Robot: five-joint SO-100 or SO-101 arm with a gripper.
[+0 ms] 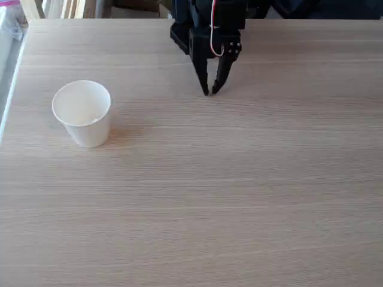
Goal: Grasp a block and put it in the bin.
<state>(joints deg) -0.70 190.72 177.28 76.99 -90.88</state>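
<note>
The bench [239, 197] is the largest thing in the fixed view: a light wood-grain top, the grain running left to right, reaching from the near edge of the picture to a far edge near the top. Beyond that far edge are pale upright shapes at the upper left and dark shapes at the upper right (too cropped to tell what they are). A light strip runs down the bench's left side.

The black arm [209, 18] comes in from the top centre, cut off by the picture's upper edge. A thin red and white wire [213, 42] loops down its front.

The bin [82, 113] is a white paper cup standing upright on the left part of the bench, its round rolled rim open toward the camera and its body tapering toward the base. Its inside looks plain white, and whether anything lies in it cannot be told. A soft shadow falls to its right. It stands well apart from the arm.

The tool [210, 91] points down, its two dark fingers drawn to a narrow gap with the tips nearly meeting just above or at the bench surface (contact cannot be told). Nothing shows between the tips.
</note>
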